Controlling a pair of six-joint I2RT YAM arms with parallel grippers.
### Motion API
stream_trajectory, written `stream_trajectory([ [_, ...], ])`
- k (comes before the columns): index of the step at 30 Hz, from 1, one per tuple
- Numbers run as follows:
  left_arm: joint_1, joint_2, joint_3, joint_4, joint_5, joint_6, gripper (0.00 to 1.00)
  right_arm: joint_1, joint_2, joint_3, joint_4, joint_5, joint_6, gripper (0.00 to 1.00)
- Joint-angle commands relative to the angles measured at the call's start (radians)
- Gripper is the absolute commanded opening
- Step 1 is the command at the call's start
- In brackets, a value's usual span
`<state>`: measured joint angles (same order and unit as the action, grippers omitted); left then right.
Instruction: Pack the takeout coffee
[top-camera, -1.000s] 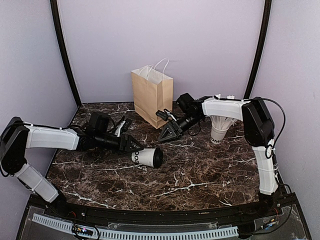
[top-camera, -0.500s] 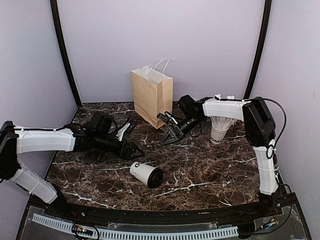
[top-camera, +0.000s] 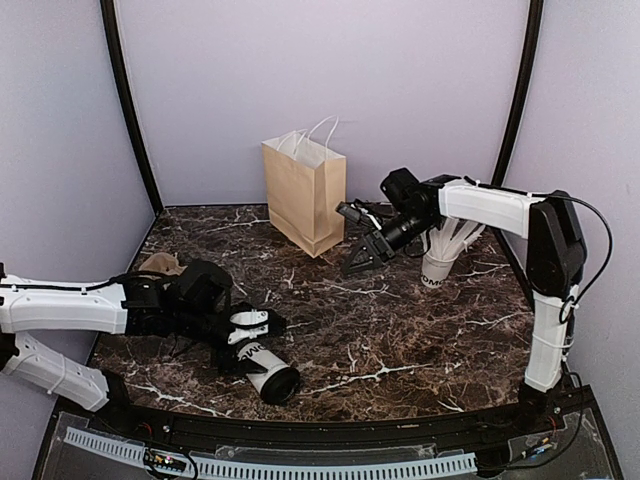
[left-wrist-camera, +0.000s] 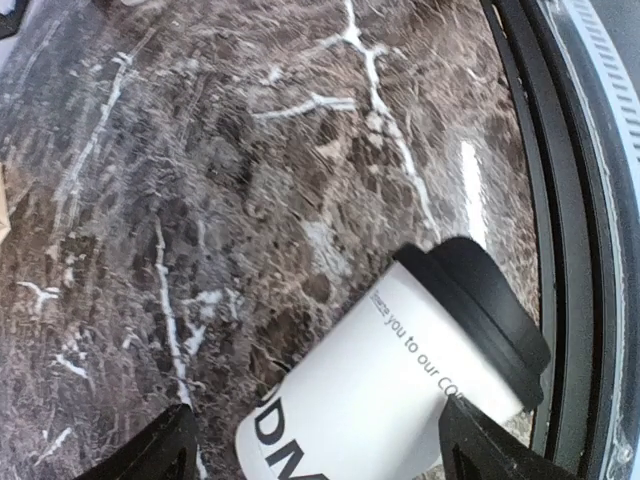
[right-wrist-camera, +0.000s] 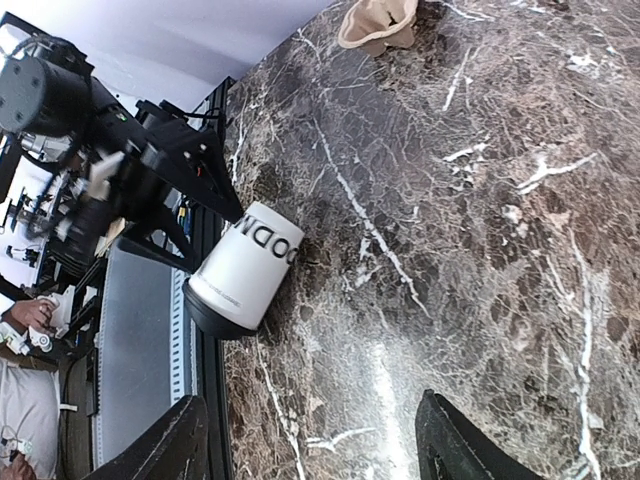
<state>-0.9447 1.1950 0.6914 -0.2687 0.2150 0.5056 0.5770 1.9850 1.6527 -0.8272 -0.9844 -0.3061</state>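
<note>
The takeout coffee (top-camera: 268, 370), a white cup with a black lid and dark lettering, lies on its side near the table's front edge, lid toward the edge. In the left wrist view the cup (left-wrist-camera: 400, 385) lies between my spread fingers, and the left finger stands clear of it. My left gripper (top-camera: 255, 338) is open, astride the cup's base end. My right gripper (top-camera: 362, 258) hangs open over the back middle of the table with nothing between its fingers. The right wrist view shows the cup (right-wrist-camera: 245, 265) far off.
A tan paper bag (top-camera: 305, 195) with white handles stands upright at the back. A second white cup (top-camera: 440, 262) with white straws stands at the back right, behind the right arm. A crumpled brown piece (top-camera: 160, 264) lies at the left. The black table rim (left-wrist-camera: 560, 200) runs close to the lid.
The cup has rolled from the middle left toward the front edge. My left gripper followed it forward and opened wider. My right gripper drew back to the right.
</note>
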Motion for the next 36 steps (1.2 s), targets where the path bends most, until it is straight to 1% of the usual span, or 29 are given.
stream_trajectory([
  [1, -0.007, 0.052, 0.006, -0.128, -0.051, 0.188, 0.87, -0.012, -0.014, -0.02, -0.013, -0.024, -0.024, 0.73],
  [5, -0.014, 0.089, 0.031, -0.171, -0.041, 0.183, 0.87, -0.012, -0.017, -0.034, -0.004, -0.03, -0.025, 0.73],
  [8, -0.023, 0.118, 0.04, -0.16, -0.026, 0.163, 0.87, -0.013, -0.004, -0.037, -0.004, -0.045, -0.029, 0.73],
  [10, -0.041, 0.149, 0.046, -0.119, -0.049, 0.147, 0.87, -0.014, 0.011, -0.035, -0.003, -0.054, -0.032, 0.73],
  [11, -0.045, 0.175, 0.051, -0.072, -0.057, 0.136, 0.87, -0.013, 0.022, -0.031, -0.002, -0.053, -0.033, 0.73],
  [13, -0.051, 0.21, 0.076, -0.023, -0.063, 0.103, 0.87, -0.014, 0.052, -0.021, 0.004, -0.01, -0.022, 0.73],
  [15, -0.054, 0.227, 0.11, -0.016, -0.059, 0.098, 0.86, -0.012, 0.081, -0.02, 0.0, 0.012, -0.018, 0.73],
  [18, -0.058, 0.208, 0.123, -0.008, -0.115, 0.137, 0.87, -0.011, 0.084, -0.045, 0.014, 0.03, -0.016, 0.73],
  [20, -0.058, 0.192, 0.111, 0.028, -0.165, 0.164, 0.88, -0.012, 0.072, -0.064, 0.025, 0.033, -0.018, 0.73],
  [22, -0.057, 0.198, 0.117, 0.022, -0.195, 0.192, 0.88, -0.011, 0.058, -0.076, 0.032, 0.031, -0.016, 0.73],
  [25, -0.057, 0.249, 0.159, 0.012, -0.241, 0.217, 0.89, -0.011, 0.054, -0.083, 0.037, 0.03, -0.014, 0.73],
  [31, -0.057, 0.375, 0.217, 0.131, -0.229, 0.346, 0.91, -0.012, 0.042, -0.083, 0.03, 0.036, -0.018, 0.73],
  [36, -0.057, 0.489, 0.256, 0.176, -0.246, 0.431, 0.91, -0.011, -0.039, -0.114, 0.022, 0.066, -0.058, 0.73],
])
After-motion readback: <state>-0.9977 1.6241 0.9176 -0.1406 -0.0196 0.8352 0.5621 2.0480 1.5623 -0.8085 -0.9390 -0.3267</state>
